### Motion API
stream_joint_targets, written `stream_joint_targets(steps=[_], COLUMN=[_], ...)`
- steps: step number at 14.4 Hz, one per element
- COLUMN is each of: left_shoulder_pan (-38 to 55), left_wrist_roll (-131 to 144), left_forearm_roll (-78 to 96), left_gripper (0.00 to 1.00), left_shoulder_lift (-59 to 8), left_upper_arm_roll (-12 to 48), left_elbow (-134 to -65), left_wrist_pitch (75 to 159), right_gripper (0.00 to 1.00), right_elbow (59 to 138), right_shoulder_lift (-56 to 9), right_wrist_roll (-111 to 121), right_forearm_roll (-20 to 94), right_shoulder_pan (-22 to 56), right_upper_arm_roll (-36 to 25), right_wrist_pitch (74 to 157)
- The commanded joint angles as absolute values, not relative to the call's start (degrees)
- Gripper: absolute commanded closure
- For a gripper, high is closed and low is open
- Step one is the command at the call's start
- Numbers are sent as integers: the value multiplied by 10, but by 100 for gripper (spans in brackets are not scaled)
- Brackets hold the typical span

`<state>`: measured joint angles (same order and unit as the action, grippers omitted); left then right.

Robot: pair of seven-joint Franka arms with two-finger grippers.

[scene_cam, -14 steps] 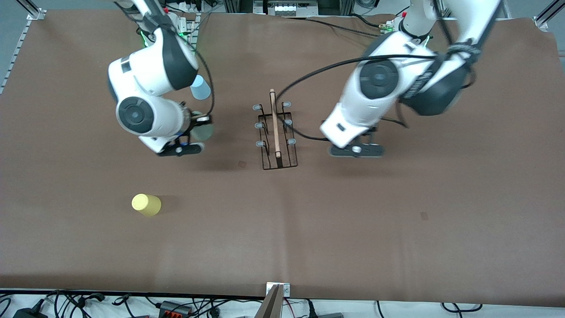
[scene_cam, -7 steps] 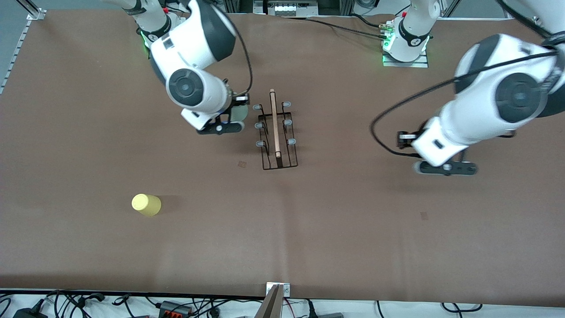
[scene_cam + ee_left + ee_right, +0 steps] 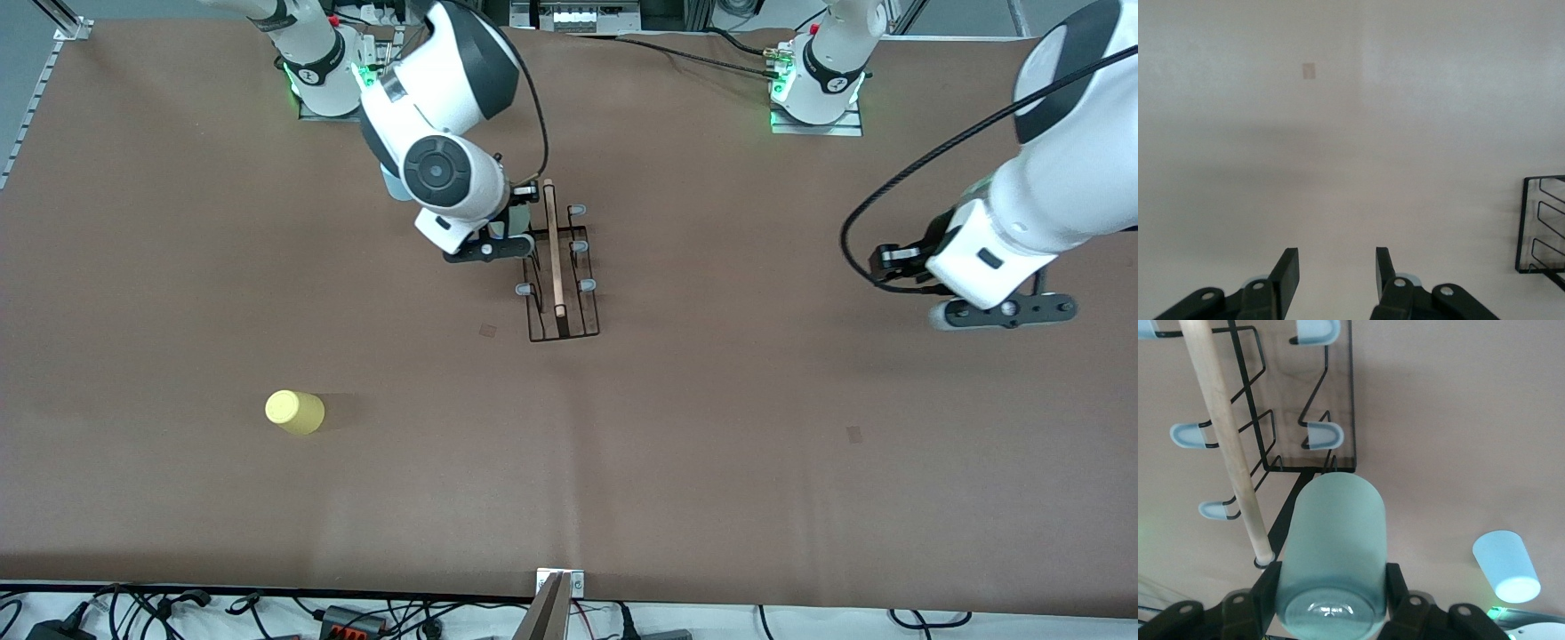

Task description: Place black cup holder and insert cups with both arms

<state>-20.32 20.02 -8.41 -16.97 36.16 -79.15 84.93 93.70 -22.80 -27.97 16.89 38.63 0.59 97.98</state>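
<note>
My right gripper (image 3: 1331,590) grips the mint green cup (image 3: 1333,547) over the black cup holder (image 3: 556,271) at mid-table — yellow cup (image 3: 294,412) nearer the camera. My left gripper (image 3: 1337,267) hangs open, empty, over bare table (image 3: 800,444).

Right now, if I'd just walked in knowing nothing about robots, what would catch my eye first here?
Probably the right gripper clamping a mint green cup over the black cup holder at mid-table. Then the lone yellow cup, nearer the front camera, and the left gripper hanging open over bare table.
</note>
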Motion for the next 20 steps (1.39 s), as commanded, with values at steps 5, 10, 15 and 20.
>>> stream_joint_targets(steps=[5,10,15,20], left_shoulder_pan=[-225,-220,-62,22], left_wrist_roll=[170,146,113,84], left_forearm_roll=[-82,-81,-20,-22], left_gripper=[0,0,0,0], left_shoulder_lift=[-164,-164,-128,-44], left_upper_arm_roll=[365,345,104,-18], left_elbow=[-789,-787,-801,-934], left_wrist_pitch=[827,833,854,944], right_gripper=[77,77,71,0], right_elbow=[925,925,930,924], right_shoulder_lift=[-248,-272,-283,-287], right_wrist_roll=[-291,-290,-289,-330], right_forearm_roll=[178,178,175,171], right_shoulder_pan=[403,403,408,408], right_upper_arm_roll=[2,2,1,0], right_wrist_pitch=[979,1001,1012,1005])
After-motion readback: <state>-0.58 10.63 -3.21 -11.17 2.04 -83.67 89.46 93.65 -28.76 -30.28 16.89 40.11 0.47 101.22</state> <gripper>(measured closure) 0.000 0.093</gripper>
